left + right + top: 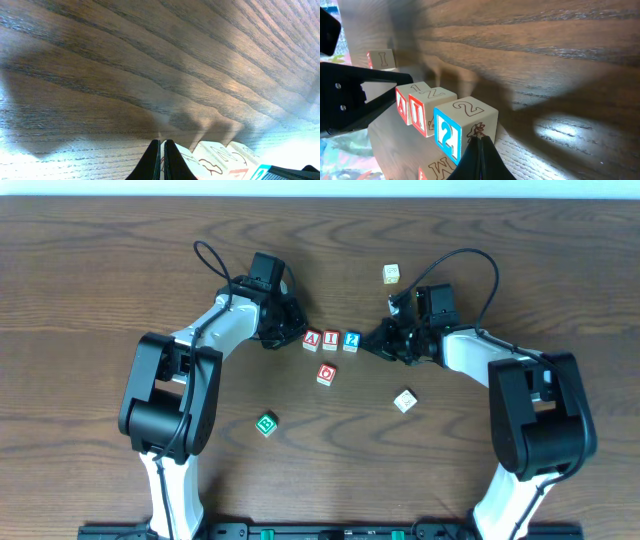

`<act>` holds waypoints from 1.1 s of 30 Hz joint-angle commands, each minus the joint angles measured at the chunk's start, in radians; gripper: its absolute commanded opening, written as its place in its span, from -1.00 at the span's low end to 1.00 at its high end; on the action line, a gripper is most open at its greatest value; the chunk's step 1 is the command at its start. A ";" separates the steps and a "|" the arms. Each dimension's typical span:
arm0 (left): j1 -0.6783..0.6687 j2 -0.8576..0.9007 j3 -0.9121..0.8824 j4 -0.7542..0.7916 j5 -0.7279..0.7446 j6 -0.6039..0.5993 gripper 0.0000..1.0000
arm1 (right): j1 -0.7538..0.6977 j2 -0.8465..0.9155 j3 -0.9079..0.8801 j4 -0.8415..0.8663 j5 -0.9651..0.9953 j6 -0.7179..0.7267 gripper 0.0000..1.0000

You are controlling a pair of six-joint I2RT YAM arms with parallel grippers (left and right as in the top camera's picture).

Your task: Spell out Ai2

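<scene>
Overhead view: three small white-sided cubes sit in a tight row near the middle of the wooden table point(90, 270). The A cube point(312, 339) and the I cube point(331, 339) each show a red-framed red letter, and the 2 cube point(351, 340) shows a blue-framed blue numeral. The coloured faces point up. The row's long axis runs side to side across the table, reading A, I, 2 from the robot's left to its right, with neighbours touching or nearly so.

Both arms reach inward and low from opposite sides, forearms angled toward the row. The left gripper point(297, 333) lies just beside the A cube, and the left wrist view shows its fingers point(156, 162) pressed together with nothing between them. The right gripper point(370, 344) lies at the 2 cube's outer side. In the right wrist view its fingers point(479, 162) are also together, tips meeting the lower corner of that cube.

A red O cube point(326, 374) sits just nearer the robot than the row, and a green B cube point(266, 424) lies well apart from it.
</scene>
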 commanded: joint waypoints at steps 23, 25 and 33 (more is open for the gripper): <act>-0.015 0.020 -0.006 -0.037 -0.046 -0.083 -0.88 | 0.035 0.010 0.018 0.003 -0.034 0.011 -0.97; -0.015 0.020 -0.006 -0.043 -0.047 -0.095 -0.88 | 0.035 0.010 0.018 0.003 -0.034 0.011 -0.97; -0.015 0.020 -0.006 -0.082 -0.055 -0.148 -0.88 | 0.035 0.010 0.018 0.019 -0.035 0.011 -0.97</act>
